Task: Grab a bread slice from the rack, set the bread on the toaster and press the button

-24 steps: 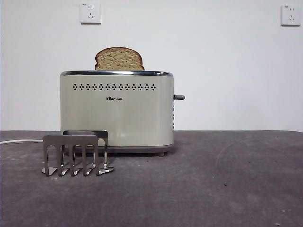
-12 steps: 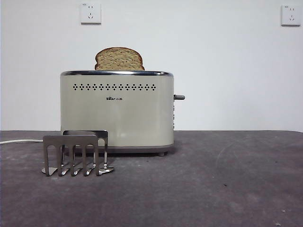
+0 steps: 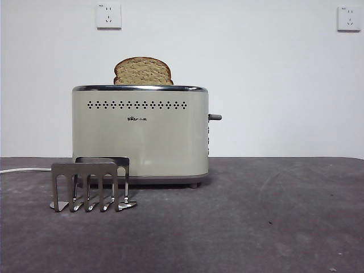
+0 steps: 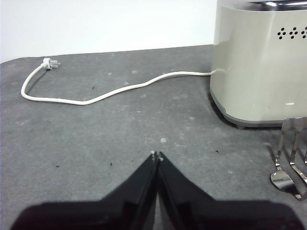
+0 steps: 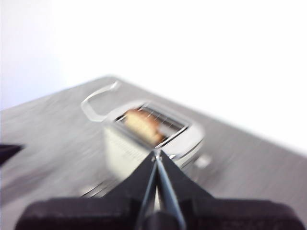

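Claw-wise, your right claw (image 5: 156, 154) hangs closed and empty high up, back from the toaster (image 3: 140, 132), bread (image 3: 143, 71) already slotted — next, bring it down onto the lever (image 3: 215, 117).

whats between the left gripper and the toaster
Only bare dark table: in the left wrist view nothing sits between the left gripper, jaws shut, and the toaster. The white cord runs farther back, the rack off to the side.
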